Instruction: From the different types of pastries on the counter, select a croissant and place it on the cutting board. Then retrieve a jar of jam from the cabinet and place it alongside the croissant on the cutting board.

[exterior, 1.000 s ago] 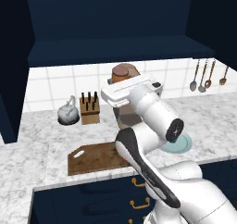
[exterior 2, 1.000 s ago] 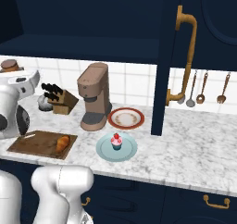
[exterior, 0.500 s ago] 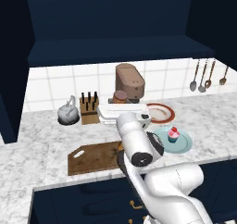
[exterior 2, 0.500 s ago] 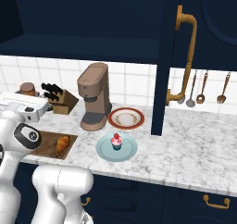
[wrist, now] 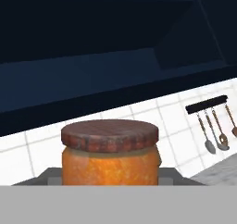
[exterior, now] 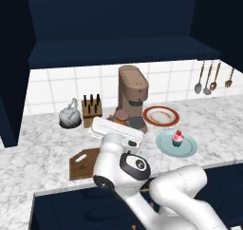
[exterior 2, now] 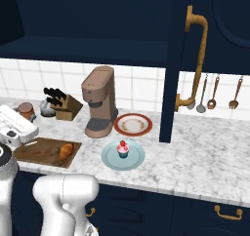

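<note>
We have the jar of jam in the claw: the hand view puts the orange jar with its dark brown lid right in front of the camera, upright, with the navy cabinet and white tiles behind it. The claw is pinching the jar; its grey body hides the lower part of the jar in that view. In the right base view the jar sits at the far left, carried above the near left end of the cutting board, not yet set down as far as we can judge.

The croissant already lies on the board, toward its right end, so we count the first half of the task as done. The jar is out of the cabinet, so the retrieval also looks finished.

What is left: lower the jar onto a bare part of the board beside the croissant, let go, and pull the arm away. The free patch left of the croissant looks the likely spot.

Further out on the table: the cupcake sits untouched on its pale blue plate, with a red-rimmed plate behind it, the coffee machine, the knife block and a kettle
</note>
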Controlling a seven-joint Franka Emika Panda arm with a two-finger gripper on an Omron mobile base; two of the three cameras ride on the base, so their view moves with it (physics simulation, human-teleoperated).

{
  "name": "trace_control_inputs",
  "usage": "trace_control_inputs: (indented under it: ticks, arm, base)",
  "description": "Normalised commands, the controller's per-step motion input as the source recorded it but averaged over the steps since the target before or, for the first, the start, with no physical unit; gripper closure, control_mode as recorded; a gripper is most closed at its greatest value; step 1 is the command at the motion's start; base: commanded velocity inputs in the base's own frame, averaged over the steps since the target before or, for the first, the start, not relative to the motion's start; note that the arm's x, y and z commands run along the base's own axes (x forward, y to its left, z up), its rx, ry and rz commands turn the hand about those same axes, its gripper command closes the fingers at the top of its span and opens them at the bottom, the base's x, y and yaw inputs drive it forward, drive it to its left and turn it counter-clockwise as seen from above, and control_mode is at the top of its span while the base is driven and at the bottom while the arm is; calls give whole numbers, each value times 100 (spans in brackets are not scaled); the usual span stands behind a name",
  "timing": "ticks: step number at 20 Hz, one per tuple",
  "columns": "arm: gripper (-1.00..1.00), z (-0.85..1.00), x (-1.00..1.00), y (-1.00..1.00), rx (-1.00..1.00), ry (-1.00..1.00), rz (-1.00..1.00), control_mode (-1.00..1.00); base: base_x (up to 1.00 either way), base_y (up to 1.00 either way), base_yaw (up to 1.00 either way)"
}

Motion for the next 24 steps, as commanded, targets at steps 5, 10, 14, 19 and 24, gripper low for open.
trace_control_inputs:
  ticks: [5, 10, 14, 19, 24]
  arm:
    - [100, -62, -12, 0, 7, 3, -47, -100]
    - [100, -49, 0, 0, 0, 0, -40, -100]
    - [100, -45, 3, 18, -3, 10, -20, -100]
    - [100, -31, 32, 27, -6, 15, -3, -100]
    - [100, -34, 44, 2, 0, 27, -8, -100]
  base:
    - [0, 0, 0]
    - [0, 0, 0]
    - [0, 0, 0]
    - [0, 0, 0]
    - [0, 0, 0]
